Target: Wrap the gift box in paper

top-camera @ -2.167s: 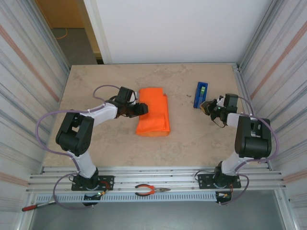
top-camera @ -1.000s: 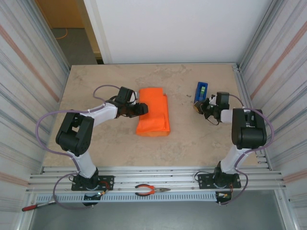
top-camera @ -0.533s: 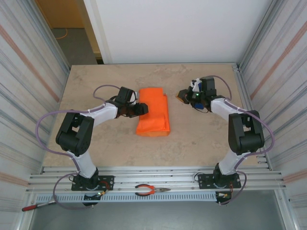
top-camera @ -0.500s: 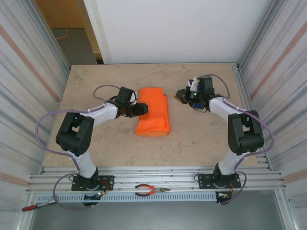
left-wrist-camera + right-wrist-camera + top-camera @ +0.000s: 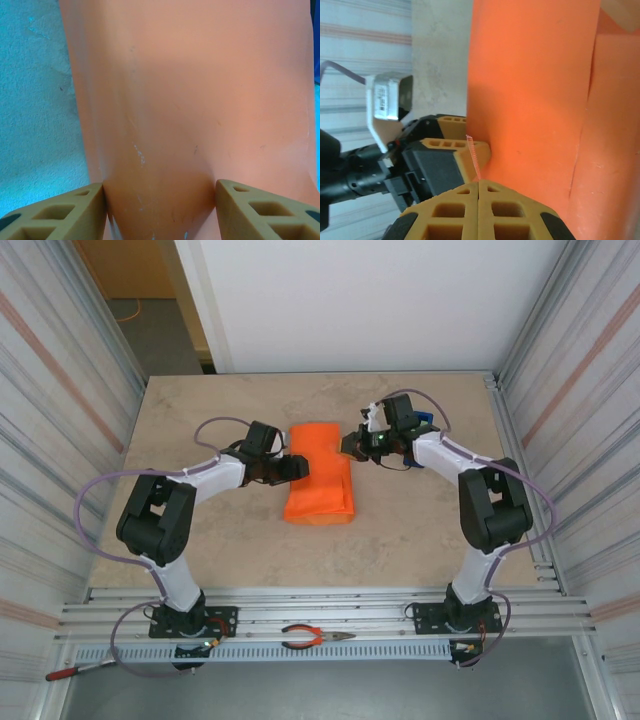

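Left jaws: we see them clamped on the paper (image 5: pixel 322 485), centre frame.
Right jaws: closed, pinching a tape strip (image 5: pixel 473 156).

Paper (image 5: pixel 200 100): orange, takes up most of the frame. The surface is smooth, with a shallow crease running down left of centre and a few pale scuffs. Claw (image 5: pixel 160 200) sits at the bottom edge with two tan fingers (image 5: pixel 65 212), one each side. Both touch the paper, which bulges between them. Desk (image 5: pixel 35 100) shows as a strip along the left, tinted teal.
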